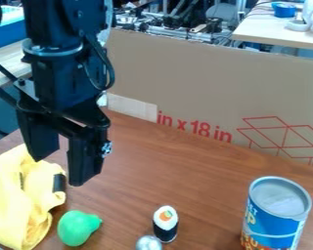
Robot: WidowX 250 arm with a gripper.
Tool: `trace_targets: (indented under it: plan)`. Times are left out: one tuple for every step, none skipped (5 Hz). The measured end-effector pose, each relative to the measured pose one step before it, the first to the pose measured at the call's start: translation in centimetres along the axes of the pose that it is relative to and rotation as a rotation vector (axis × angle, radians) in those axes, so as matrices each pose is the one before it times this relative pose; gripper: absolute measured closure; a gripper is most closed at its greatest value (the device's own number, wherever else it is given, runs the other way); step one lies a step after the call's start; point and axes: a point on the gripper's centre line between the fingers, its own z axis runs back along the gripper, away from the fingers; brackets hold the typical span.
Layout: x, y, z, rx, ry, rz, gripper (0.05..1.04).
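The end effector (59,170), its fingers spread apart and holding nothing, hangs over the desk (152,171) near the yellow cloth (14,195) at the left of the view. Just beside the cloth lies a green pear-shaped object (77,228); farther right are a silvery round object (148,243), an upright sushi piece (165,225) and a blue-labelled can (275,221).

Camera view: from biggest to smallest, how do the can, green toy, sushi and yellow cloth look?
1. Yellow cloth, partly cut off
2. Can
3. Green toy
4. Sushi, about as tall as the green toy but narrower
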Motion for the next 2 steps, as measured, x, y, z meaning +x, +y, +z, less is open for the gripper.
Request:
trace_targets:
  plan:
    - [-0.138, -0.139, -0.421, -0.0036, 0.0119, -0.0009, 0.081]
    - [0.147, -2.126, -1.488, -0.0646, -0.0026, -0.0300, 0.081]
